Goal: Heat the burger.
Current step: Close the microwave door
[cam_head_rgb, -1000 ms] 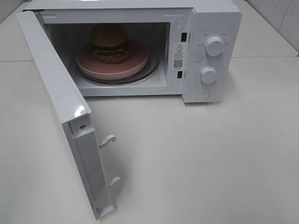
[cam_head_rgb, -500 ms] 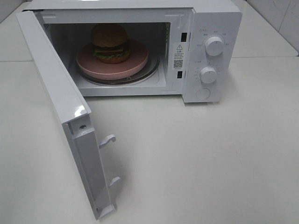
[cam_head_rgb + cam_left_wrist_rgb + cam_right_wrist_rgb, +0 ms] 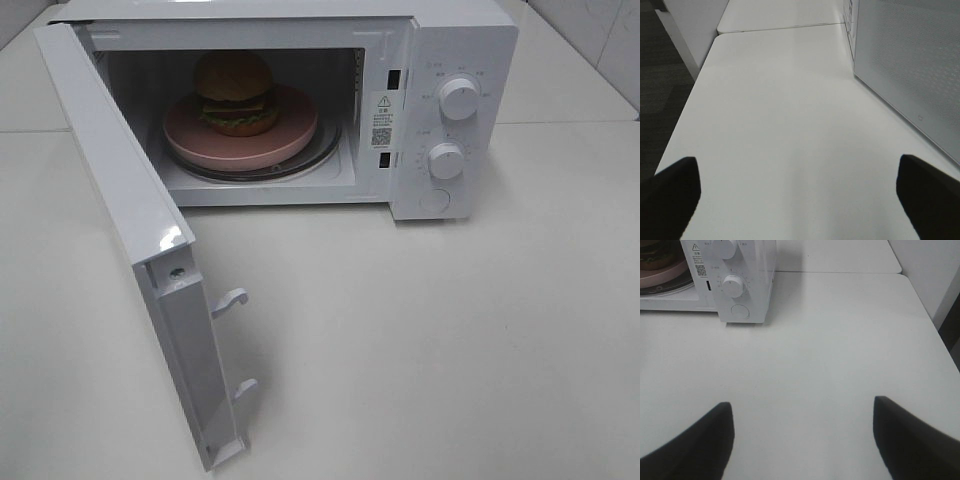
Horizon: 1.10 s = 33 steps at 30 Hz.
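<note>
The burger (image 3: 235, 93), a brown bun with green and orange layers, sits on a round pink plate (image 3: 285, 140) inside the white microwave (image 3: 460, 40). The microwave's door (image 3: 120, 200) is swung wide open to the left. Neither arm shows in the high view. My left gripper (image 3: 800, 200) is open over bare table, beside the door's outer face (image 3: 910, 65). My right gripper (image 3: 802, 440) is open above the table, well in front of the microwave's control panel (image 3: 742, 270). An edge of the burger (image 3: 655, 254) and of the plate (image 3: 662, 279) shows in the right wrist view.
Two round knobs (image 3: 458, 98) (image 3: 445, 160) and a round button (image 3: 434, 201) are on the panel. Two latch hooks (image 3: 232, 298) stick out from the door's free edge. The table's left edge (image 3: 687, 107) drops to dark floor.
</note>
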{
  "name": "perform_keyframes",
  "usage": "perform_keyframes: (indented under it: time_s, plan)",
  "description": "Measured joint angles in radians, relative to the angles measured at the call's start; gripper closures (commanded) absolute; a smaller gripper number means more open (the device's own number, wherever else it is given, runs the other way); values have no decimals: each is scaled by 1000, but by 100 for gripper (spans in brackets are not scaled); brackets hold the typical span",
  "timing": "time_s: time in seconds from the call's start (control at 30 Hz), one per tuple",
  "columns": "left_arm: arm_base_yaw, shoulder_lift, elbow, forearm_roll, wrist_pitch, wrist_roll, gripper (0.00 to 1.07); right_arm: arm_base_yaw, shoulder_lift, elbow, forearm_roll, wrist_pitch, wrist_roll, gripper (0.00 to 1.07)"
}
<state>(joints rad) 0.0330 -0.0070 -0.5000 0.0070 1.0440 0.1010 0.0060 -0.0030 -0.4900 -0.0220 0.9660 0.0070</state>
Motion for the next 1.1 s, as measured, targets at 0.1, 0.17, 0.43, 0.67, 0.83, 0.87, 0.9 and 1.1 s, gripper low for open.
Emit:
perform_keyframes:
  time_s: [0.1,0.17,0.43,0.67,0.83,0.87,0.9,1.1]
  plan:
    - [0,3,-8,11,-12,0,6,0,0,0,0,0,0,31]
    - [0,22,-26,12,-43,0,6,0,0,0,0,0,0,31]
    - [0,192,-48,1,-282,0,6,0,0,0,0,0,0,31]
    - [0,381,-48,-7,-502,14,27,0,0,0,0,0,0,31]
    - [0,487,-48,-7,-623,58,63,0,0,0,0,0,0,31]
    - [0,537,-48,-15,-677,68,84,0,0,0,0,0,0,31]
    - [0,565,-48,-20,-706,69,92,0,0,0,0,0,0,31]
    - [0,705,6,-41,-961,73,107,0,0,0,0,0,0,31]
